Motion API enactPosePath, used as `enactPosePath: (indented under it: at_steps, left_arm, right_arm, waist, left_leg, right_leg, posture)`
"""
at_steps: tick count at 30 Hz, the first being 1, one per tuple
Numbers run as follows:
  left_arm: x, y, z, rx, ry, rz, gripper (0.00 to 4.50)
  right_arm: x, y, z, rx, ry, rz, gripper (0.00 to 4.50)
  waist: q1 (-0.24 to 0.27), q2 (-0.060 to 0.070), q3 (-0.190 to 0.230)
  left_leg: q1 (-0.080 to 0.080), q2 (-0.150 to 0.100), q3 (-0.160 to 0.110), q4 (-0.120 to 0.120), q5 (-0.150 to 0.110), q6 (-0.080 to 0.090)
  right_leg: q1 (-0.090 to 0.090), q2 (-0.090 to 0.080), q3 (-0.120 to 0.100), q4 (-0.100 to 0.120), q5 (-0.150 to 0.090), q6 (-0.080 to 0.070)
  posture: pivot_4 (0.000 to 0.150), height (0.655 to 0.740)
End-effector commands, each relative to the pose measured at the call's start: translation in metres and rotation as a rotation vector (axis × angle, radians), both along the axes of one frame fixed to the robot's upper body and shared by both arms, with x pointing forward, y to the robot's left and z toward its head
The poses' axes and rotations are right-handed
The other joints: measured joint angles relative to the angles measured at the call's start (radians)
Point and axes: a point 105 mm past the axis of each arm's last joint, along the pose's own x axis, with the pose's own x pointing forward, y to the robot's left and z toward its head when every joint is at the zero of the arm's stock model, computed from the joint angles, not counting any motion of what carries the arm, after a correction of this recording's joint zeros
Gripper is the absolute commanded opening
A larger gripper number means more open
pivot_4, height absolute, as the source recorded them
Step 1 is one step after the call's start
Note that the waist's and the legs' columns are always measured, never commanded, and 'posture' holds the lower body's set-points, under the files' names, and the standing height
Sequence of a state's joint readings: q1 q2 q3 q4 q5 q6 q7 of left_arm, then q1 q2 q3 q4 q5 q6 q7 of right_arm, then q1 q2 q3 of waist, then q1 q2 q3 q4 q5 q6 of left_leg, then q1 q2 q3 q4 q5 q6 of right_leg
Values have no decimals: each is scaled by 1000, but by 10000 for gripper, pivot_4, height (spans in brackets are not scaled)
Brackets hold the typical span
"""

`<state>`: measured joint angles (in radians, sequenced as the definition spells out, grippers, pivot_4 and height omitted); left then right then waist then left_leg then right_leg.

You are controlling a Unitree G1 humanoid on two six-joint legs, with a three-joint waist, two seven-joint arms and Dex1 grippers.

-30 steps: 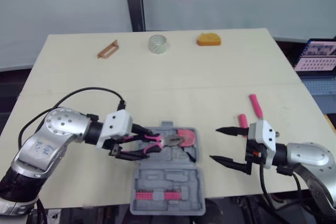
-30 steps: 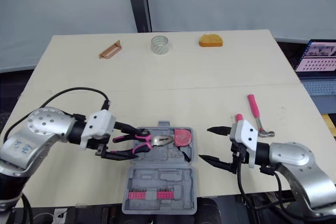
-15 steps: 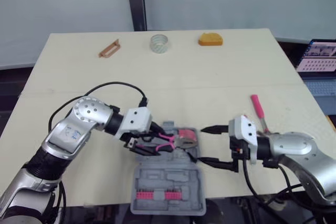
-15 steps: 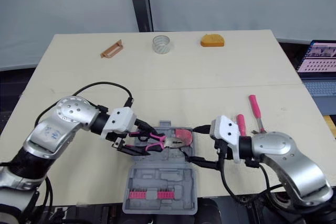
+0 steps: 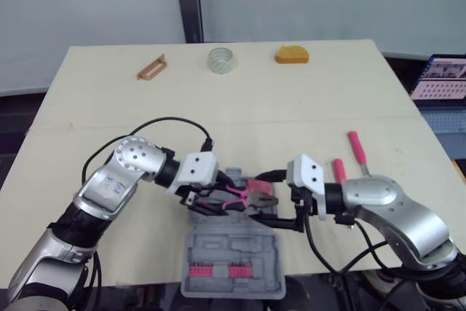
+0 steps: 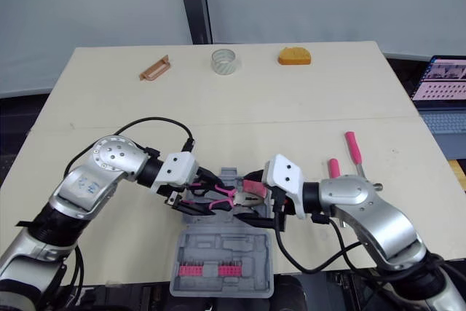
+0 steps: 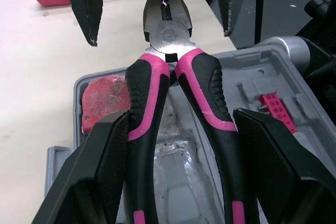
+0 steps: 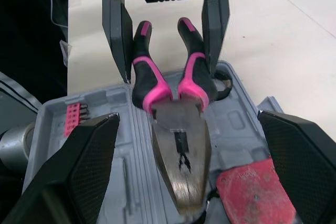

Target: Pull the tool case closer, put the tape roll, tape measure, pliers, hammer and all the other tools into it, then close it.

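The grey tool case (image 5: 231, 256) lies open at the table's near edge, with a red tape measure (image 5: 258, 186) in its far right corner. My left gripper (image 5: 218, 199) is shut on the pink-and-black handles of the pliers (image 7: 168, 77), holding them low over the case's far half. My right gripper (image 5: 271, 199) is open, one finger on each side of the pliers' steel head (image 8: 181, 161). A pink-handled hammer (image 5: 356, 149) and a pink screwdriver (image 5: 338, 170) lie to the right of the case. The tape roll (image 5: 219, 60) stands at the far edge.
An orange object (image 5: 290, 54) and a copper-coloured tool (image 5: 150, 68) lie along the table's far edge. A laptop (image 5: 438, 78) stands off the table to the right. Pink bits (image 5: 211, 271) fill a rack in the case's near half.
My left gripper has carried the pliers to the right, over the case. My right gripper has moved left from the table's right side until its fingers flank the pliers' head.
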<state>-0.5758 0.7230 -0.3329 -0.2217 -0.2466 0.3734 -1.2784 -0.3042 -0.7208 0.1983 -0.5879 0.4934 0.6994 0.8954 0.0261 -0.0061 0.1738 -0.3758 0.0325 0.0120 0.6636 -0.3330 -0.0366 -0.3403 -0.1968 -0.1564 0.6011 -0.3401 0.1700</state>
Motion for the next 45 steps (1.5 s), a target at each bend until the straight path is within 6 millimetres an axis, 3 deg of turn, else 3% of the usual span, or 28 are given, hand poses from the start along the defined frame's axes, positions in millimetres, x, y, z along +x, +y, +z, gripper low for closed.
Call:
enactPosePath:
  at_steps: [1,22,25,31,45]
  left_arm:
    - [0,-2,10,-13,-47,-22,27001]
    - [5,2,14,-5,-58,-11,27001]
    - [4,0,15,-9,-55,-14,27001]
    - [2,-3,14,-9,-49,-27,27001]
    - [1,-1,12,17,-23,-1,27001]
  right_arm:
    - [-5,6,5,5,-14,26,45000]
    - [-4,-1,-7,-27,14,17,45000]
    - [-4,0,-6,-25,11,20,37464]
    - [-1,13,1,-16,1,31,10054]
    - [1,17,14,-25,3,37,9839]
  waist:
    - [0,0,0]
    - [-2,0,0]
    - [-1,0,0]
    - [-3,0,0]
    - [-3,0,0]
  left_leg:
    - [0,0,0,0,0,0]
    - [0,0,0,0,0,0]
    - [0,0,0,0,0,0]
    - [0,0,0,0,0,0]
    - [0,0,0,0,0,0]
  right_leg:
    - [0,0,0,0,0,0]
    - [0,0,0,0,0,0]
    - [0,0,0,0,0,0]
    - [-1,0,0,1,0,0]
    - [-1,0,0,2,0,0]
  posture:
    - [1500,7400]
    - [1500,7400]
    - [1500,7400]
    - [1500,7400]
    - [1500,7400]
